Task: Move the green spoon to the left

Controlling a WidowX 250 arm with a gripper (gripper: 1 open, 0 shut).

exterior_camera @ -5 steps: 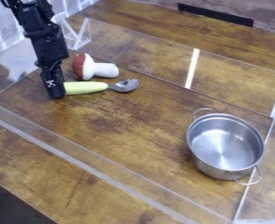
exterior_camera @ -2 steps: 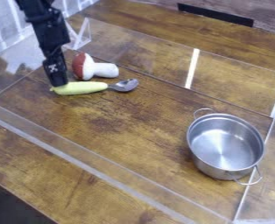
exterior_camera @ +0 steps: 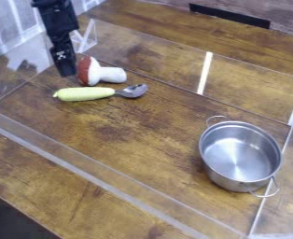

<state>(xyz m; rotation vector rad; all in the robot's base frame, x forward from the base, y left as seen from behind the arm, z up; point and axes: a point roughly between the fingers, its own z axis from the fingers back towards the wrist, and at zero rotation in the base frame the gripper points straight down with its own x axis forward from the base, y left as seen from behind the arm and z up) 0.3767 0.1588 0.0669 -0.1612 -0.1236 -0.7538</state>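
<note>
My gripper (exterior_camera: 67,71) is open w/ nothing in it, up near the far left corner, just behind the green spoon (exterior_camera: 86,93). Spoon lies flat on the wood table (exterior_camera: 136,168), handle toward the left side of the view, metal bowl toward the right, just in front of the red-and-white mushroom toy (exterior_camera: 102,73), well apart from the steel pot (exterior_camera: 240,156).

Main risk, IMO: the toy. It's right beside my fingers, so if I swing or drop back down w/o clearing it, I'd knock it over the spoon or pinch it instead. Handle looks thick & rounded, prob. rolls if only one finger catches it; an off-center grip could also pivot the bowl end. If the spoon needs to go further left, the clear barrier's edge is close, so too long a push might jam the handle vs. it. Spoon may already be where it's wanted; then any extra touch just spoils it.

Vs. the earlier frames: a sec ago I was down at the handle's end, covering it; now I'm up & back, whole handle in view. Spoon, toy & pot look unmoved, AFAICT.
</note>
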